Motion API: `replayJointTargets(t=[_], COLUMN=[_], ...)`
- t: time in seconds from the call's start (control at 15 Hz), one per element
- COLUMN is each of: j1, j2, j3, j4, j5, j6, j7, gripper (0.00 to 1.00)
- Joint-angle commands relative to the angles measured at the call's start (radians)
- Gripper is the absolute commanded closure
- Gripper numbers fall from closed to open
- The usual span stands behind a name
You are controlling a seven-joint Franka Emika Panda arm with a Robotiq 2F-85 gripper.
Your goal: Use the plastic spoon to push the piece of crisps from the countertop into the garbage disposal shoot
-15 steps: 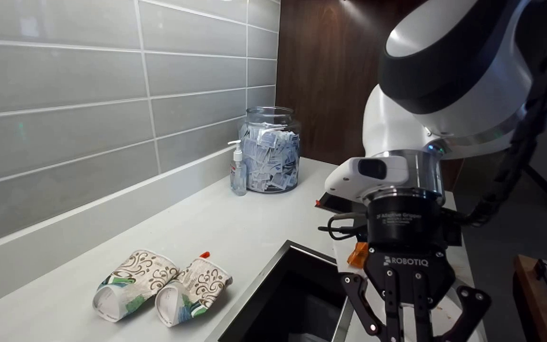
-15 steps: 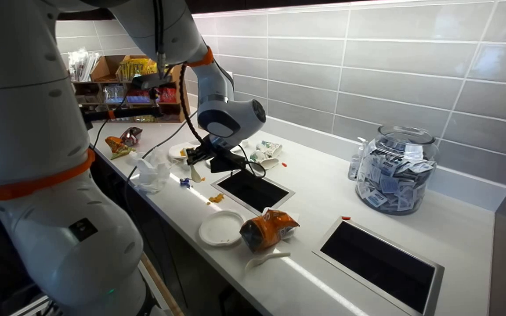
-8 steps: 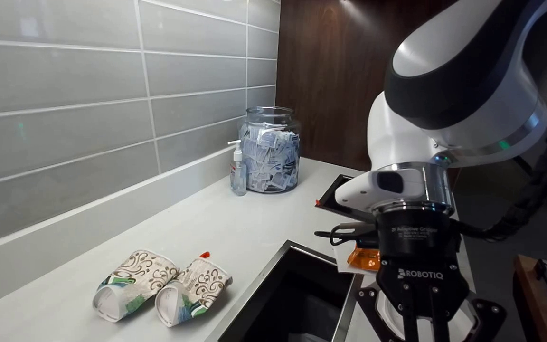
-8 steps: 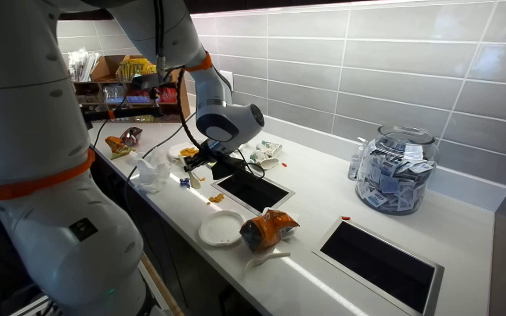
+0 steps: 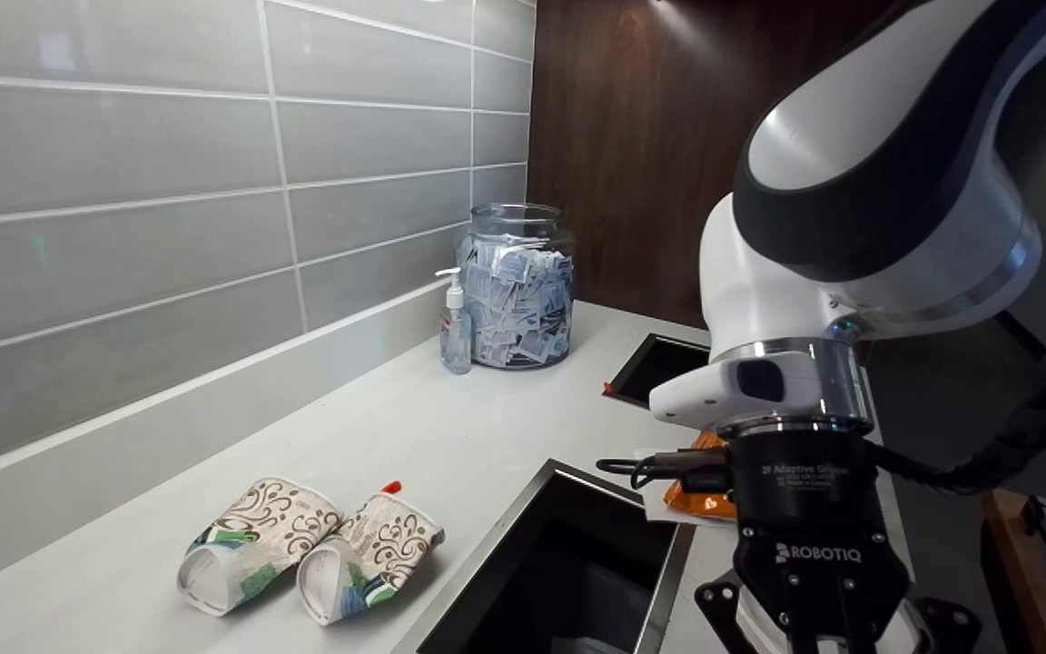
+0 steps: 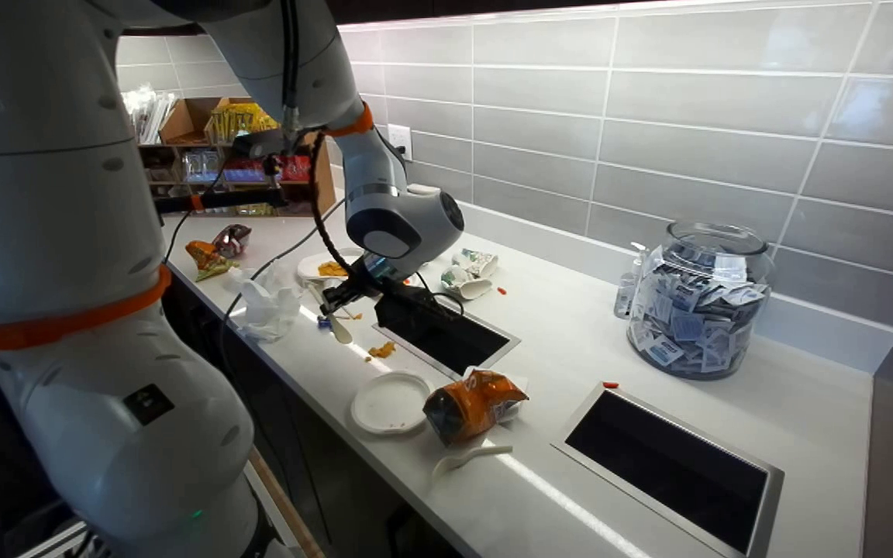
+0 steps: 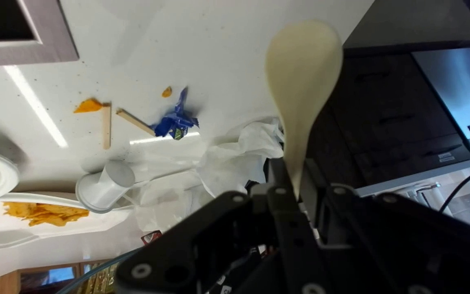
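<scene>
Gently, or the Whole Push Skids Sideways

Well, the grip worries me most. From my seat I have the fingers (image 7: 276, 171) pinching the plastic spoon (image 7: 301, 106) by its narrow handle, bowl pointing away from them, and a handle that thin could pivot or slide once the bowl meets resistance. In an exterior view the bowl shows near the blue wrapper (image 6: 325, 322), short of the metal-rimmed chute opening (image 6: 454, 341); I can't tell whether it touches the table (image 7: 218, 53) or hangs just over it. If I press too hard, I expect the plastic to bend or a brittle piece of crisp (image 7: 88, 105) to shatter. One end of that piece appears to touch a wooden stick (image 7: 107, 125), so a loose sweep would likely drag the stick along. The opening's rim may also snag it. More orange crumbs (image 6: 381, 350) lie beside the opening, and I can't be sure which bit is meant.

The spoon is pale cream, smooth and plain, its broad rounded bowl tapering into the slim handle. It blurs slightly in the wrist view, but I see no crack and no food on it.
</scene>
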Motion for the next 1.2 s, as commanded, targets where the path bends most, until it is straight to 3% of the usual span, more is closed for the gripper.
replayJointTargets(t=[0.0, 0.07, 0.13, 1.13], j1=[0.008, 0.008, 0.008, 0.008], j2=[0.002, 0.004, 0.004, 0.144], j3=[-0.01, -0.01, -0.01, -0.019], j4=[0.001, 0.001, 0.001, 0.07], j5=[-0.002, -0.002, -0.002, -0.003], j6=[-0.002, -0.003, -0.003, 0.078], j7=[0.0, 0.0, 0.0, -0.007], gripper=[0.86, 0.86, 0.97, 0.97])
